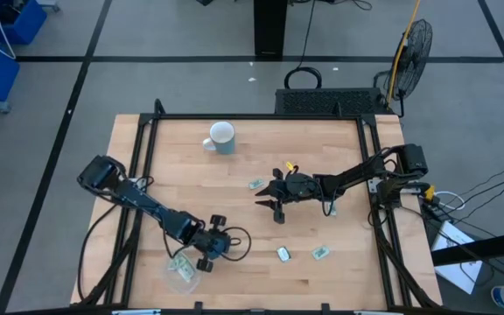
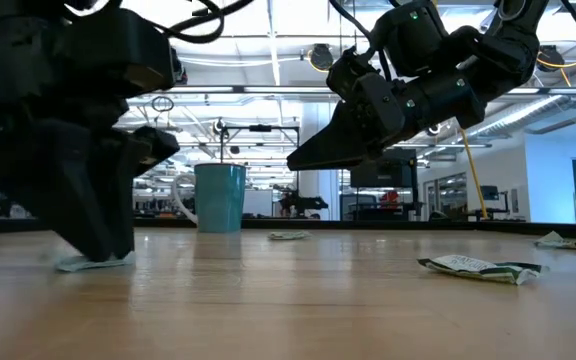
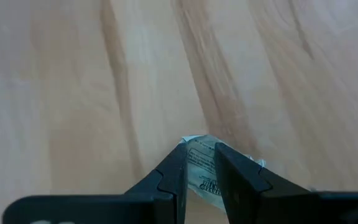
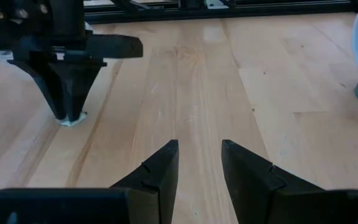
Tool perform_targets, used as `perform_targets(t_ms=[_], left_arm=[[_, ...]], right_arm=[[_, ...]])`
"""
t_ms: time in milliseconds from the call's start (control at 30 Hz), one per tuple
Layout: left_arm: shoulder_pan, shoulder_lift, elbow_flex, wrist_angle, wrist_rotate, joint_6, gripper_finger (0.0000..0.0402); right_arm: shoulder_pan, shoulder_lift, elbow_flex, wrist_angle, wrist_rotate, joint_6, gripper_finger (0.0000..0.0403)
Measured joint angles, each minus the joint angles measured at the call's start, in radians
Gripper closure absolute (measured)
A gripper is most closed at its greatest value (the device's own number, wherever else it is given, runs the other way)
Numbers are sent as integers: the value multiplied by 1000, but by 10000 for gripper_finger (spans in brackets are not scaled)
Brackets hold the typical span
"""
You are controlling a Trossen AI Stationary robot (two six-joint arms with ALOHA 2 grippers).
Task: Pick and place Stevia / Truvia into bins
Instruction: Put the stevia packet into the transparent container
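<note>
My left gripper (image 1: 203, 260) points steeply down at the near left of the table, part open around a pale green and white Stevia packet (image 3: 199, 163). The clear round bin (image 1: 182, 275) lies right beside it. A packet (image 1: 180, 264) shows inside the bin's outline; whether it is the same one I cannot tell. Four more packets (image 1: 258, 184) lie flat on the wood. My right gripper (image 1: 268, 208) hangs open above the table's middle, nothing between its fingers (image 4: 166, 162). My left gripper has the packet between its two fingers (image 3: 174, 171), which come from above, slanting down. The crumpled paper's end (image 3: 194, 142) sticks out past the fingertips. In the low view its lower part (image 2: 90, 263) lies flat at table level beneath the fingertips.
A white and pale blue mug (image 1: 221, 137) stands at the far side, left of centre. Black frame rails (image 1: 138, 166) run along the table's left and right sides. Bare wood lies between the two grippers.
</note>
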Motion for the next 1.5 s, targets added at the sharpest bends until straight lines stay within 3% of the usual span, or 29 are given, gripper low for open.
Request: perform_targets(t_ms=[200,400,633,867,1067,1167,1333,1500], left_arm=[[6,-61,0,-4,-110,8,314],[5,-86,0,-34,-55,-15,314],[14,-10,0,-35,-31,-11,314],[33,15,3,-24,-56,-12,316],[41,8,1,-40,-33,49,383],[46,6,1,-41,-28,49,391],[46,-67,-3,-73,-20,56,397],[-2,-247,0,-179,-11,-43,397]], right_arm=[[0,0,0,0,0,-1,287],[0,0,0,0,0,-2,287],[0,0,0,0,0,-3,287],[0,0,0,0,0,-3,287],[0,0,-1,0,0,-3,287],[0,0,-1,0,0,-3,287],[0,0,-1,0,0,-3,287],[0,1,-1,-7,0,-3,287]])
